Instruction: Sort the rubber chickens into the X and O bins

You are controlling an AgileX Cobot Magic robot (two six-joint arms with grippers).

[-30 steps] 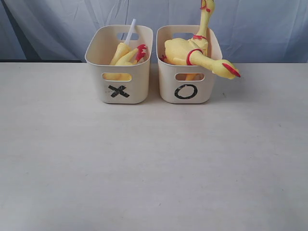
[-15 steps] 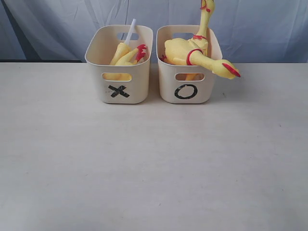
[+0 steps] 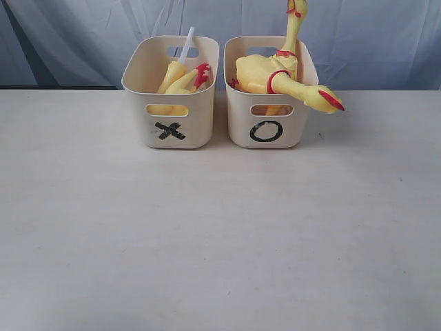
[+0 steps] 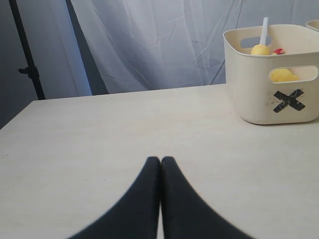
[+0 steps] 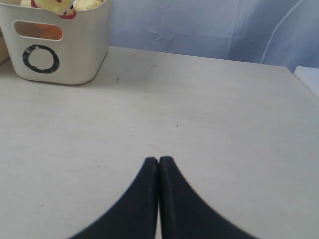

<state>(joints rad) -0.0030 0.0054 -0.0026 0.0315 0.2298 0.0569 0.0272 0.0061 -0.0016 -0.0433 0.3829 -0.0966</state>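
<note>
Two cream bins stand side by side at the back of the table. The X bin (image 3: 172, 121) holds the headless yellow chicken body (image 3: 178, 79) and a white tube (image 3: 186, 43). In the O bin (image 3: 265, 124) lie two rubber chickens (image 3: 265, 72), one neck rising above the rim and one red-combed head (image 3: 317, 96) hanging over the right side. My left gripper (image 4: 160, 160) is shut and empty, low over the table well short of the X bin (image 4: 279, 94). My right gripper (image 5: 158, 160) is shut and empty too, away from the O bin (image 5: 60, 50). Neither gripper shows in the exterior view.
A pale table (image 3: 220, 227) spreads in front of the bins. A blue-grey curtain (image 3: 69, 34) hangs behind it. A black stand pole (image 4: 27, 55) rises past the table's far edge in the left wrist view.
</note>
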